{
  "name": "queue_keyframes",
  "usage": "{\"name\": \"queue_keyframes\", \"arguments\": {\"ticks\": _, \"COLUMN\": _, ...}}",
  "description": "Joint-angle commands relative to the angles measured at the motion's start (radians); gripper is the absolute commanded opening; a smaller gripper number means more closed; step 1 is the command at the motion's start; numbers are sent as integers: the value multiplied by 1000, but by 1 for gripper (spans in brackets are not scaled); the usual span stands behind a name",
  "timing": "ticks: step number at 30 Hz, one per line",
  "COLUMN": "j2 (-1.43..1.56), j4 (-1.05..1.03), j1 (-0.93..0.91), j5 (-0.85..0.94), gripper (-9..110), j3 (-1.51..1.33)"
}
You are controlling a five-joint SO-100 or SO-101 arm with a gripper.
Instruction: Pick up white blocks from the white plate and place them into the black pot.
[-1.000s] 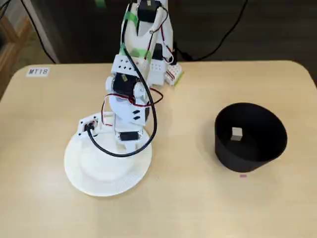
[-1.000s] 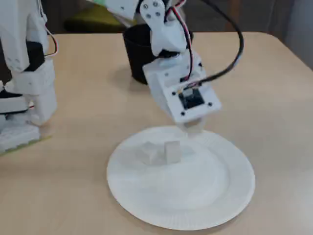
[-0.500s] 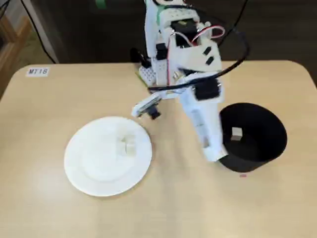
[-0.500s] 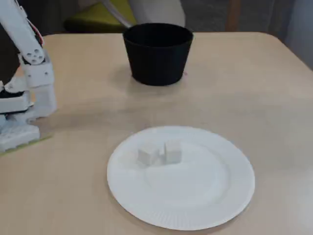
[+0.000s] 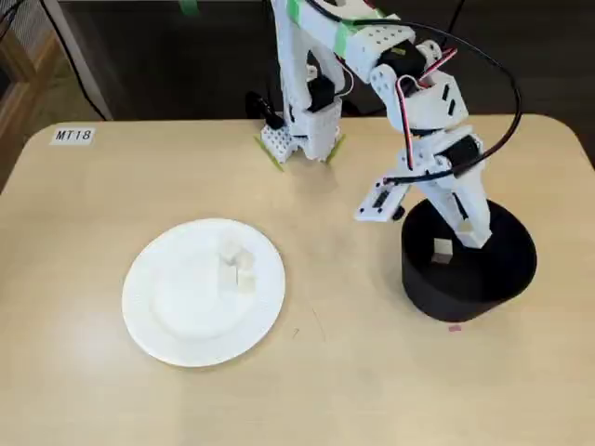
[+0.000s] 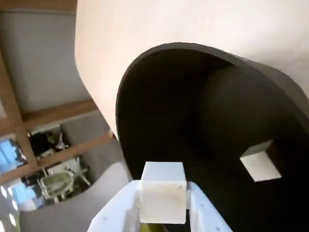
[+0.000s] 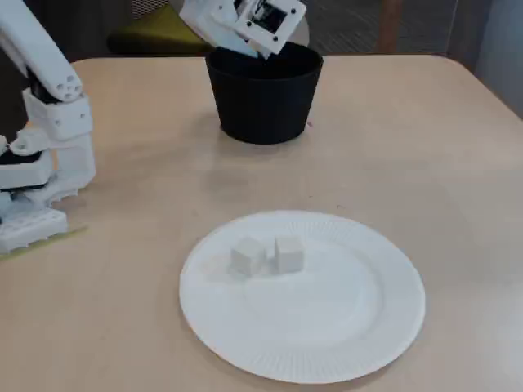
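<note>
1. Desk [image 5: 112, 390]: a pale wooden top carries everything; the arm's base stands at its 12 o'clock edge in a fixed view.
2. White plate [image 5: 167, 325]: it lies at about 8 o'clock on the desk in that fixed view, well apart from the pot. Its ribbed rim looks thin and papery, so it would likely slide if nudged.
3. Black pot [image 5: 465, 297]: it stands at about 4 o'clock, with straight matte walls and an open top. One white cube [image 6: 260, 160] already rests on its floor.
4. End effector [image 6: 163, 220]: it hangs over the pot's mouth, clamped on a white block [image 6: 163, 193], one finger against each of two opposite flat faces.
5. White blocks on the plate [image 7: 266, 255]: two cubes sit almost touching, toward 1 o'clock of the plate's centre in the first fixed view. They look light, rigid and smooth-sided; I judge a squeeze across two free parallel faces safest, since a skewed pinch could flick one away.
</note>
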State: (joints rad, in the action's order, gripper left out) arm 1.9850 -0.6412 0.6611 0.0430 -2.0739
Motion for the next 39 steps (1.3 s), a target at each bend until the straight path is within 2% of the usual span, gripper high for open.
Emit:
{"name": "queue_keyframes", "arguments": {"ticks": 1, "j2": 34, "j4": 6, "j1": -11, "j5": -6, "gripper": -2, "j3": 8}}
{"name": "queue_keyframes", "arguments": {"ticks": 2, "j2": 34, "j4": 12, "j1": -12, "j5": -8, "gripper": -1, "j3": 8}}
{"name": "queue_keyframes", "arguments": {"ticks": 5, "j2": 32, "j4": 15, "j1": -15, "j5": 26, "gripper": 32, "j3": 9}}
{"name": "queue_keyframes", "arguments": {"ticks": 7, "j2": 32, "j4": 15, "j1": -26, "j5": 26, "gripper": 37, "j3": 12}}
{"name": "queue_keyframes", "arguments": {"ticks": 9, "j2": 32, "j4": 17, "j1": -43, "j5": 26, "gripper": 34, "j3": 20}}
{"name": "queue_keyframes", "arguments": {"ticks": 10, "j2": 35, "j4": 18, "j1": -55, "j5": 23, "gripper": 28, "j3": 23}}
{"name": "queue_keyframes", "arguments": {"ticks": 12, "j2": 44, "j4": 15, "j1": -94, "j5": 21, "gripper": 4, "j3": 38}}
{"name": "queue_keyframes", "arguments": {"ticks": 13, "j2": 49, "j4": 2, "j1": -123, "j5": 23, "gripper": -2, "j3": 54}}
{"name": "queue_keyframes", "arguments": {"ticks": 17, "j2": 69, "j4": -169, "j1": -333, "j5": 14, "gripper": -2, "j3": 172}}
{"name": "queue_keyframes", "arguments": {"ticks": 23, "j2": 52, "j4": -416, "j1": -693, "j5": -109, "gripper": -2, "j3": 275}}
{"name": "queue_keyframes", "arguments": {"ticks": 26, "j2": 8, "j4": -472, "j1": -808, "j5": -34, "gripper": -2, "j3": 281}}
{"name": "queue_keyframes", "arguments": {"ticks": 34, "j2": -210, "j4": -499, "j1": -996, "j5": 341, "gripper": -2, "j3": 334}}
{"name": "queue_keyframes", "arguments": {"ticks": 39, "j2": -333, "j4": -531, "j1": -1037, "j5": 396, "gripper": -2, "j3": 416}}
